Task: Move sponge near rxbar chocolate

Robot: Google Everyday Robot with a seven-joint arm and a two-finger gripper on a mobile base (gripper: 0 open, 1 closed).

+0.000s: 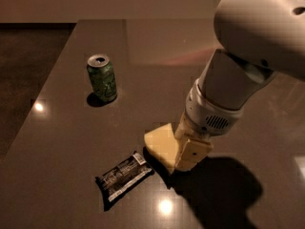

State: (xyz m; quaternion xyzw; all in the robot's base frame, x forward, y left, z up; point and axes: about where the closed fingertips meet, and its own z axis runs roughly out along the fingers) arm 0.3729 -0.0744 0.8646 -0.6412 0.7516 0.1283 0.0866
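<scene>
The gripper [187, 157] hung low over the worktop [57, 142], right of centre, its cream fingers opening at the right-hand end of the sponge [159, 143]. The far finger was hidden behind the near one, so their position was judged from how the sponge sat wedged under the wrist. The sponge's free end stuck out to the left, towards the rxbar chocolate [125, 176], with one corner dipping low. Whether that corner touched the worktop could not be told.

The pale yellow block looked thick and soft. It would likely weigh very little and yield under pressure, so a hold across its width, near the middle or well in from an edge, seemed safest. A shallow pinch at a corner might let it fold or twist out. Nothing about it appeared fragile or slippery.

The rxbar chocolate lay flat just beside the sponge, down and to the left, its black wrapper angled across the worktop. A green can [102, 78] stood upright well apart from both, further back on the left.
</scene>
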